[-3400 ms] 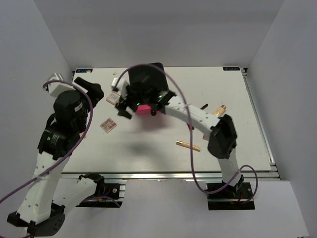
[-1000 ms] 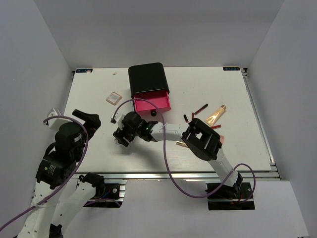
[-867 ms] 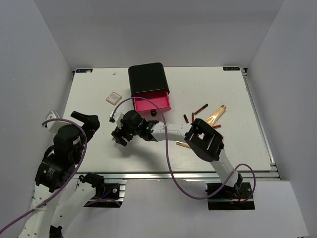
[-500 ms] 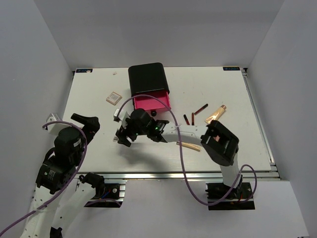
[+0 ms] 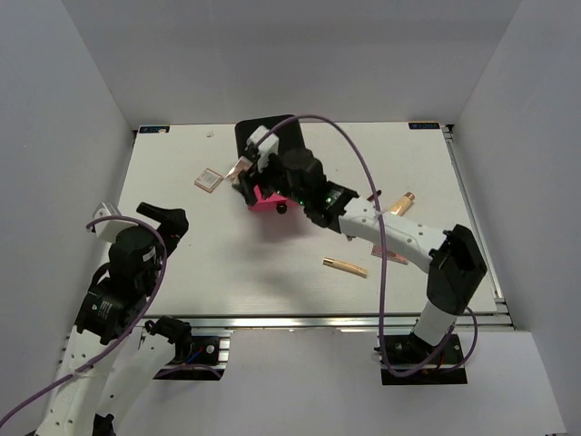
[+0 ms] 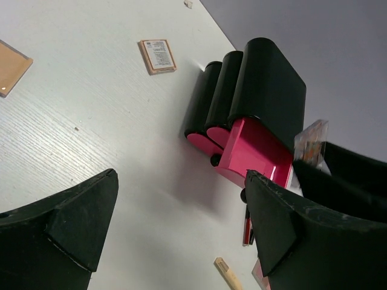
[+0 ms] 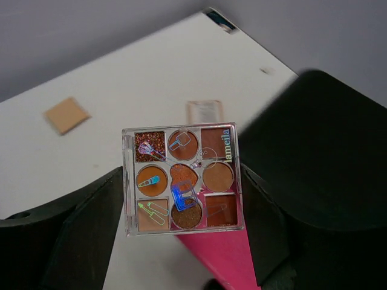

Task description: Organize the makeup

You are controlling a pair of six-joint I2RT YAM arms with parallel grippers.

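A square, clear palette [image 7: 182, 179] with nine brown and copper pans has its brand name printed at its 1 o'clock corner. The right gripper [image 7: 181, 205] clamps it by two opposite edges. Being square, it has no long axis. Its face is turned to the wrist camera and slightly tilted. It hangs at the black box's [image 5: 272, 138] 8 o'clock edge, beside the open pink drawer [image 6: 254, 148]. The left gripper [image 6: 181, 181] is spread and holds nothing, at the table's [image 5: 272, 272] 9 o'clock.

From above, the right arm [image 5: 390, 232] covers much of the black box with pink drawers [image 5: 289, 133] and part of the peach squeeze tube [image 5: 400, 203]. The left wrist view cuts off a tan square compact [image 6: 11, 66] and the slim gold-beige stick [image 6: 227, 275]. In the right wrist view the clear nine-pan square palette [image 7: 182, 178] hides most of one drawer.
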